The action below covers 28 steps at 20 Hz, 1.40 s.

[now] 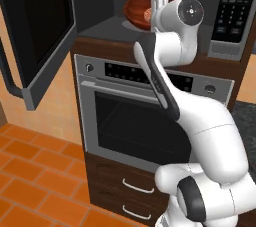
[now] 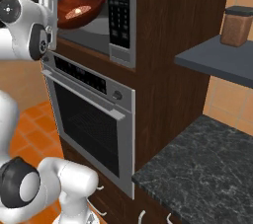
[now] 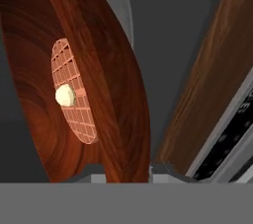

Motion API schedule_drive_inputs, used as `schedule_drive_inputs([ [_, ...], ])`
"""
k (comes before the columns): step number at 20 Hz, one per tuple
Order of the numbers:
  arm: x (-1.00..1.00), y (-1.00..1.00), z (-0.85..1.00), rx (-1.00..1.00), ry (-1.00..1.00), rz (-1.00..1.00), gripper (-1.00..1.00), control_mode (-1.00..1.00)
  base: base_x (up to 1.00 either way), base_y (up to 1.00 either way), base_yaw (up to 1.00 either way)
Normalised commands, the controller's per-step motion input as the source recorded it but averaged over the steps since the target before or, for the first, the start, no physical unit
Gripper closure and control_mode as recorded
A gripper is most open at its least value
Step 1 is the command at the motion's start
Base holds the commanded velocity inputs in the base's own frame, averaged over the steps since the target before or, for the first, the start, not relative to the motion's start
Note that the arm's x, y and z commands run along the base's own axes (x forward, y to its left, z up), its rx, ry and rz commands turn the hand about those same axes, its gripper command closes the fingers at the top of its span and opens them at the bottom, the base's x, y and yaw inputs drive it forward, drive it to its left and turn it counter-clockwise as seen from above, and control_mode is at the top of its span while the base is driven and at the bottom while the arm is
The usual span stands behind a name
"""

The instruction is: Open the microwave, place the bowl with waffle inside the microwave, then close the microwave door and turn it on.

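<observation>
Glossy reddish-brown round bowl (image 1: 137,7) sits tilted inside the dark cavity of the black-and-grey built-in microwave (image 1: 230,16), small orange ribbed waffle (image 3: 74,97) with pale centre dot lying in it. Fingers (image 3: 127,171) closed narrow on the bowl's near rim. Grey-framed microwave door (image 1: 42,31) with black window hangs open to the left. Below: steel-framed oven (image 1: 145,116) in dark wood cabinetry. Orange tile floor (image 1: 30,176). Dark speckled stone worktop (image 2: 207,168) on the right, brown jar (image 2: 237,24) on a grey shelf (image 2: 212,60) above.

Glossy white arm (image 1: 210,136), dark joints
</observation>
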Motion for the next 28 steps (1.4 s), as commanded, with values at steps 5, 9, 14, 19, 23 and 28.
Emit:
schedule_drive_inputs([
  [5,0.51,-0.31,-0.13,0.0,0.0,0.0,1.0,-1.0,0.0,0.0,0.0],
  [9,0.54,-0.03,-0.37,0.0,0.01,0.0,1.0,-1.0,0.0,0.0,0.0],
  [14,0.52,-0.08,-0.24,0.0,0.05,0.0,1.0,-1.0,0.0,0.0,0.0],
  [19,0.62,-0.11,-0.08,0.0,0.06,0.0,1.0,-1.0,0.0,0.0,0.0],
  [23,0.67,-0.09,-0.02,0.0,0.07,0.0,1.0,-1.0,0.0,0.0,0.0],
  [28,0.45,0.0,-0.13,0.0,0.02,0.0,-1.0,-1.0,0.0,0.0,0.0],
])
